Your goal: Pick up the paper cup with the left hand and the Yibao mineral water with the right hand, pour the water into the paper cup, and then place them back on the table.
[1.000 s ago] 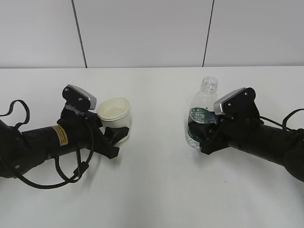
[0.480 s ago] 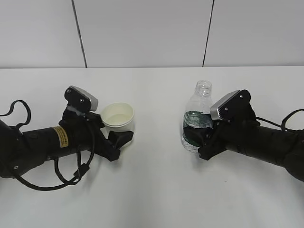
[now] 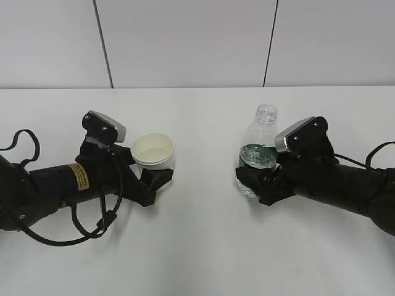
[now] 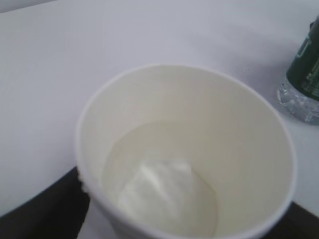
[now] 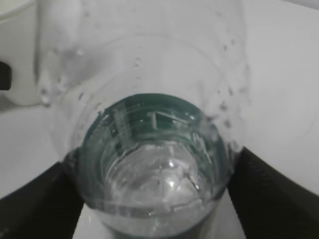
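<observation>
Since a moment ago your bottle (image 3: pixel 258 154) straightened slightly in the right hand (image 3: pixel 259 183); left hand (image 3: pixel 150 180) clasps the cup (image 3: pixel 153 151), its fingers mostly hidden.

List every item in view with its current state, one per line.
paper cup: upright on the table, holds liquid, gripped by the left hand.
Yibao mineral water: upright, uncapped, a little water at the bottom, not gripped by the right hand.
left hand: shut on the cup.
right hand: open around the bottle.
table: bears both.
</observation>
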